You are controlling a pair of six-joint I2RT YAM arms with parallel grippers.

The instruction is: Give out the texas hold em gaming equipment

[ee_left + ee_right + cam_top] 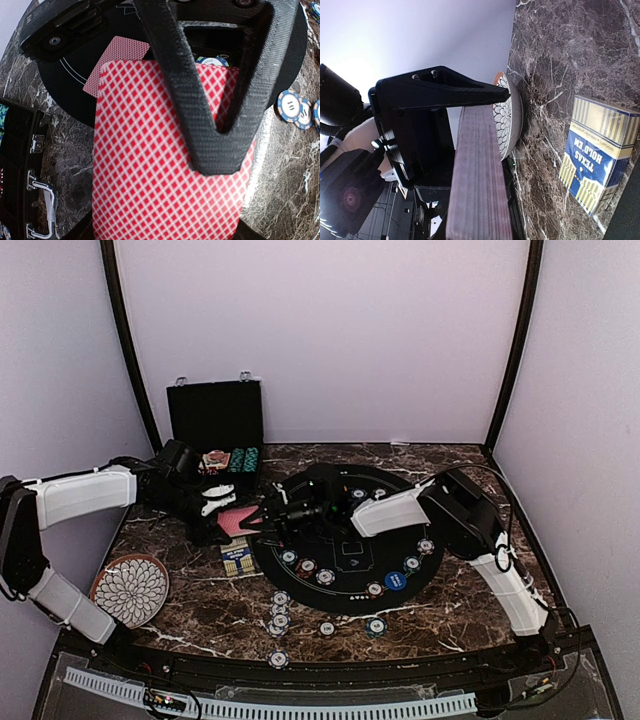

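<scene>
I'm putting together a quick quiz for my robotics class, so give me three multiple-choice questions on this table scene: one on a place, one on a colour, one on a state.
1. Where is the flower-patterned plate?
A. Inside the black case
B. Near-left part of the table
C. Far-right corner of the table

2. What colour are the backs of the deck of cards?
A. Blue
B. Green
C. Red with a white lattice

3. How is the black case?
A. Open, lid upright
B. Shut and latched
C. Turned upside down

Answers:
1 B, since the top view shows the plate low on the left, beside the left arm.
2 C, since the left wrist view shows a red lattice back.
3 A, since chips show inside it.
</scene>
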